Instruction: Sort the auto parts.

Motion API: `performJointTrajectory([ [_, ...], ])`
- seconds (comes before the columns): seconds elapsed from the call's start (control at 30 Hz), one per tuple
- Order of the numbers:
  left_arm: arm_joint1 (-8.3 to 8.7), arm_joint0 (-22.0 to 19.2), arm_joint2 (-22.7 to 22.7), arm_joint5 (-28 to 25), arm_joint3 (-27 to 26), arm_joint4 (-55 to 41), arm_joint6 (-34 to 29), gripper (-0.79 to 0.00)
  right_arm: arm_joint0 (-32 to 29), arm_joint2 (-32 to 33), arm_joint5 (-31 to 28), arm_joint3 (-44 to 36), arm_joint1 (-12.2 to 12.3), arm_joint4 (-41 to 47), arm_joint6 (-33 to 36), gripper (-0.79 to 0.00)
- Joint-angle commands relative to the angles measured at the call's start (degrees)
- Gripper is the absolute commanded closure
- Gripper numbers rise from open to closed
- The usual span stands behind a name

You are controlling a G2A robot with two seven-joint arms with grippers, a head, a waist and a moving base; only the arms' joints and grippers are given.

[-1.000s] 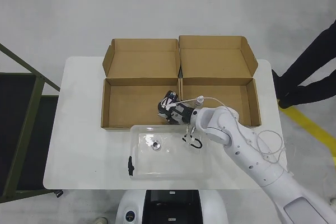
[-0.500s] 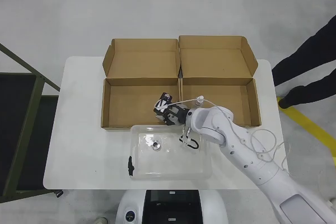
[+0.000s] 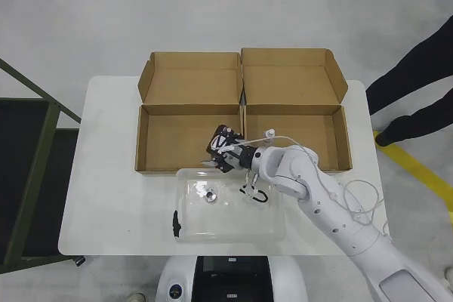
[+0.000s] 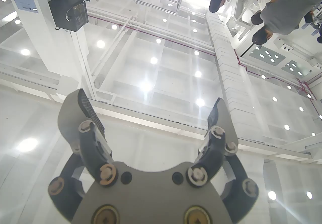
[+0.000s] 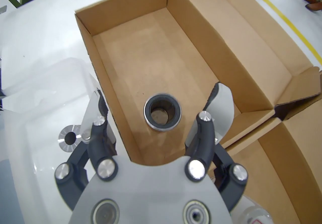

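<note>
My right gripper point(image 5: 158, 91) is open and hangs over the near right end of the left cardboard box point(image 5: 141, 53). A short metal ring with a dark rim point(image 5: 162, 111) lies on the box floor below the spread fingers, apart from both. In the top view this gripper point(image 3: 220, 155) sits at the edge between the left box point(image 3: 166, 140) and the clear plastic tray point(image 3: 279, 226). A flat metal washer point(image 3: 209, 195), also seen from the wrist point(image 5: 68, 138), lies in the tray. My left gripper point(image 4: 149, 99) points up at the ceiling, open and holding nothing.
The right cardboard box point(image 3: 302, 132) stands against the left one, both with lids folded back. The tray also holds a small black part point(image 3: 177, 224) at its left edge. A dark-framed rack stands left of the table.
The right gripper has shifted slightly left over the left box and its fingers look more spread. The tray's parts have not moved.
</note>
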Motion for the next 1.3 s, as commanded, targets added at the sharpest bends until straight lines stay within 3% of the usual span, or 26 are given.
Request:
performJointTrajectory([
  [0.0,0.0,0.0,0.0,0.0,0.0,0.0,0.0,-0.785,-1.5,1.3,-0.6,-2.6,0.4,-0.6,-0.9,-0.736],
  [0.37,0.0,0.0,0.0,0.0,0.0,0.0,0.0,-0.785,-11.0,8.2,-5.4,-16.5,2.7,-0.9,-1.6,-0.763],
  [0.63,0.0,0.0,0.0,0.0,0.0,0.0,0.0,-0.785,-16.6,9.3,-11.9,-23.0,4.0,-2.2,1.6,-0.785],
  [0.93,0.0,0.0,0.0,0.0,0.0,0.0,0.0,-0.785,-19.6,7.7,-15.2,-22.7,4.6,-4.0,2.4,-0.76],
  [1.27,0.0,0.0,0.0,0.0,0.0,0.0,0.0,-0.785,-17.1,3.4,-16.9,-17.7,4.2,-9.7,2.0,-0.727],
])
